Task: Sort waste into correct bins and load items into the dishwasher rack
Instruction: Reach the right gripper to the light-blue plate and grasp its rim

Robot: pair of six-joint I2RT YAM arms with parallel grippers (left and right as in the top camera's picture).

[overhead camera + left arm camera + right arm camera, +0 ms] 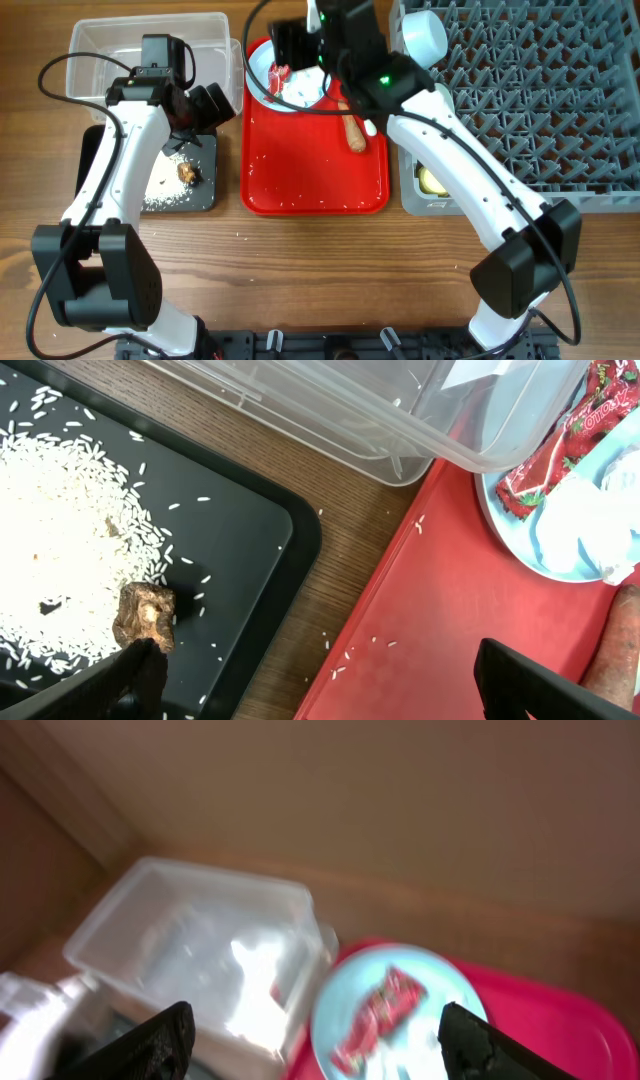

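My left hand (318, 660) is spread wide, with nothing between its fingers (130, 680). It hangs over the strip of table (320, 270) between the black tray (250, 560) and the red serving tray (440, 630). At lower left of that view, one finger shows right at the small dark food lump (145, 617); I cannot tell whether they touch. The lump lies on the black tray at the edge of the white rice crumbs (70, 540).

My right hand (315, 1020) is also wide and empty, though its view is blurred. Below it, at lower centre, the light-blue plate (440, 980) carries the red snack wrapper (378, 1012). The left wrist view shows the crumpled white tissue (580, 535) on the same plate beside the wrapper. The carrot-like stick (615, 650) is on the red tray at lower right.

Overhead, the clear tub (150, 40) stands at upper left, above the black tray. The grey dishwasher rack (540, 90) fills the upper right, with a pale bowl (425, 35) in its upper-left corner and the yellow cup (432, 180) in its lower-left corner.
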